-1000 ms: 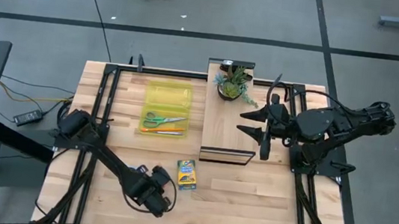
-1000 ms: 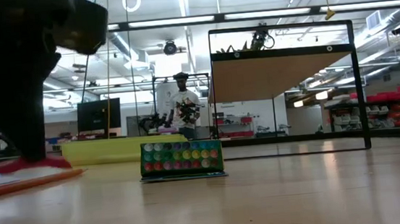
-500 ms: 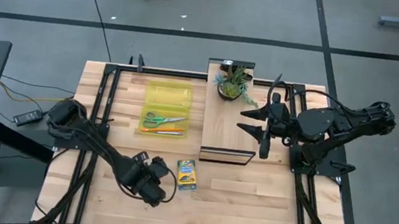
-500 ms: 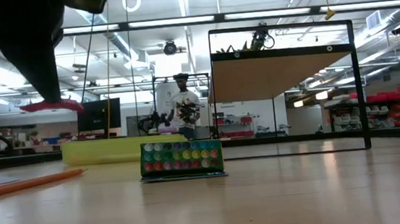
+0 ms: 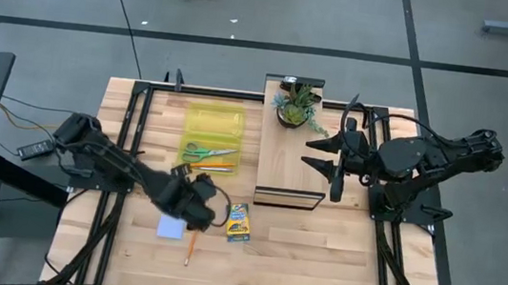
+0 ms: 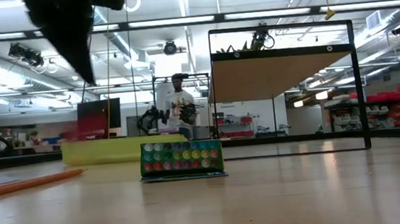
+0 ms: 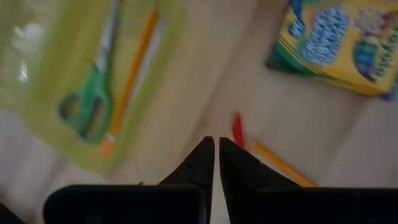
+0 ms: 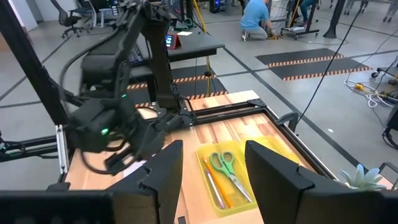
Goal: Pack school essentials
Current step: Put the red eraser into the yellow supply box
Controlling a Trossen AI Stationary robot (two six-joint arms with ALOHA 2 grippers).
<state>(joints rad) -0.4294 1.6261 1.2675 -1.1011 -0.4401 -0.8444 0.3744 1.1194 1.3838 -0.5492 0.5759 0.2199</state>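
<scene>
My left gripper is shut and hovers between the yellow-green tray and the crayon box. The small red pen shows just past its fingertips. In the low view the red pen is a blur under the dark fingers. The tray holds the green-handled scissors and one orange pencil. The pale blue notepad and the second pencil lie flat on the table near its near edge. My right gripper waits open above the wooden board. My left gripper is shut on the red pen, coming from above and pointing down. Its own fingers hide the place of contact. The pen hangs below the fingertips, lifted clear of the table.
A light wooden board with a black edge lies right of the tray, with a potted plant at its far end. Black rails run along both table sides. A person stands in the room beyond the table.
My left gripper has risen from the table near its near edge and moved toward the far edge, toward the tray. The red pen has come off the table with it. The notepad and the second pencil, which the arm covered before, now show.
</scene>
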